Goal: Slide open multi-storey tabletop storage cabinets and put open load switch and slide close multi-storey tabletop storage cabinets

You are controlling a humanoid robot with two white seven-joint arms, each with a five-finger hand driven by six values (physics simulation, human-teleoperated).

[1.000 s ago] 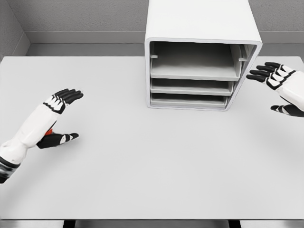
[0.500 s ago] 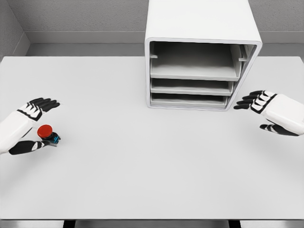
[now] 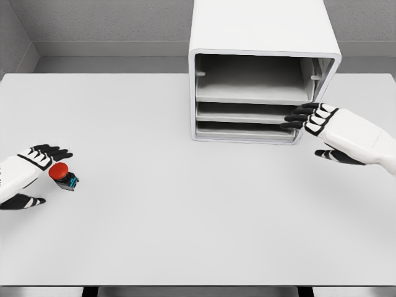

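The left hand [image 3: 25,175] is resting open at the table's [image 3: 185,210] left edge, holding nothing. The red switch [image 3: 62,175] is sitting just beside it. The right hand [image 3: 328,133], fingers out and empty, is in front of the cabinet's [image 3: 263,37] right side.

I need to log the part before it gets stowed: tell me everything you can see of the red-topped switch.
The switch is small, with a round red cap on a dark body showing a bit of blue at its lower right. It sits on the white table at far left, beside the left hand, whose open fingers flank it; contact is unclear.
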